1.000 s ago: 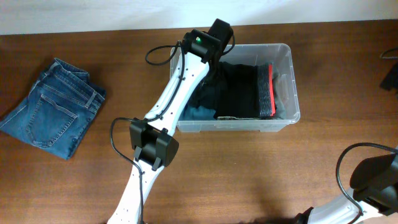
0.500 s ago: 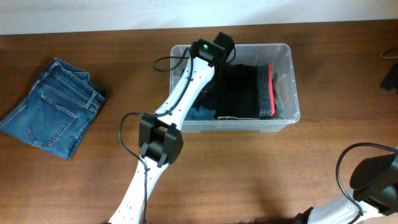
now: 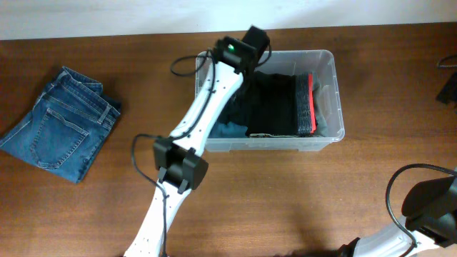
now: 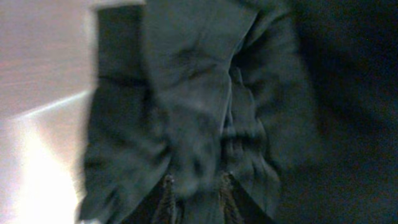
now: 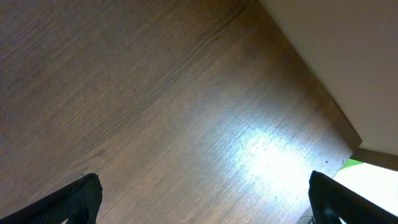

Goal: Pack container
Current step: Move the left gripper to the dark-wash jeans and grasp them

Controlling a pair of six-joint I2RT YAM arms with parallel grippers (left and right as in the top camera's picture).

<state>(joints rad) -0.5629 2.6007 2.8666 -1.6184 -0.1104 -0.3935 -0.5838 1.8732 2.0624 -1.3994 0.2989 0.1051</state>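
The clear plastic container (image 3: 335, 93) stands at the back middle of the table, holding folded black clothes (image 3: 275, 100), a red-edged stack (image 3: 310, 100) and a teal cloth (image 3: 230, 130). My left arm reaches into its left end, and the wrist hides the gripper from above. In the left wrist view the left gripper (image 4: 196, 185) has its two fingertips slightly apart over a dark green garment (image 4: 186, 93) that fills the picture. My right gripper (image 5: 202, 193) stands wide open over bare table, with nothing between its fingers.
Folded blue jeans (image 3: 61, 121) lie on the wooden table at the far left. The right arm's base (image 3: 428, 207) and its cable sit at the bottom right corner. The pale container wall (image 4: 43, 143) shows left of the garment.
My left wrist has shifted slightly back and forth over the container's left end, and the elbow has swung with it. The right arm has not moved.
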